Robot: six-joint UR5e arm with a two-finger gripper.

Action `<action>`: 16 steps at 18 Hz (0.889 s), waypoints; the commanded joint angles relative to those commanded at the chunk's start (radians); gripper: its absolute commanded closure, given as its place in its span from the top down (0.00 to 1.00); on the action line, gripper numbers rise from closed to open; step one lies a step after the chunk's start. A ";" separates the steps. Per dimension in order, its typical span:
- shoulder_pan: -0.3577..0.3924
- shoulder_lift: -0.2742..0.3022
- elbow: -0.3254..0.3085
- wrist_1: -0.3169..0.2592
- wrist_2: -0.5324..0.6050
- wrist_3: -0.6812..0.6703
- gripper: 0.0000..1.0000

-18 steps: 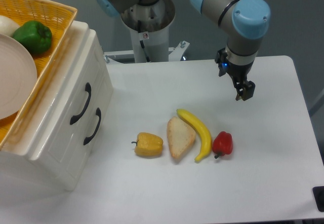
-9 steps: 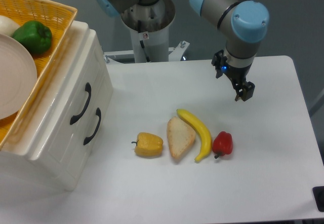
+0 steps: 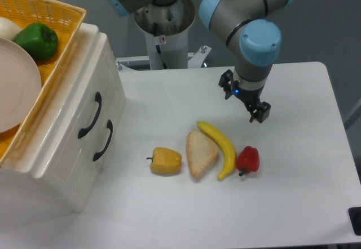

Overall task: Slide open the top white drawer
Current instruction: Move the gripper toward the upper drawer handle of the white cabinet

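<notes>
The black two-finger tool [image 3: 260,114] is held above the white surface [image 3: 299,164], nothing gripped; it's wide open. Just below it a yellow banana [image 3: 220,147] and small red pepper [image 3: 248,159] are laid out. Way off left, the glossy cream-white top drawer [image 3: 84,111] with its curved black handle [image 3: 91,115] is seen fully shut.

Grey tubular arm [image 3: 240,12] with light-blue joint caps, small black hand [image 3: 259,112].
</notes>
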 joint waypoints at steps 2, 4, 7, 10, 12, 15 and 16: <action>-0.020 -0.002 0.002 -0.005 -0.007 -0.061 1.00; -0.061 -0.015 0.006 -0.003 -0.009 -0.205 1.00; -0.101 -0.038 0.035 -0.009 -0.009 -0.307 1.00; -0.127 -0.038 0.034 -0.015 -0.018 -0.347 1.00; -0.150 -0.037 0.034 -0.015 -0.040 -0.388 1.00; -0.176 -0.034 0.038 -0.014 -0.086 -0.487 1.00; -0.187 -0.032 0.038 -0.014 -0.093 -0.524 1.00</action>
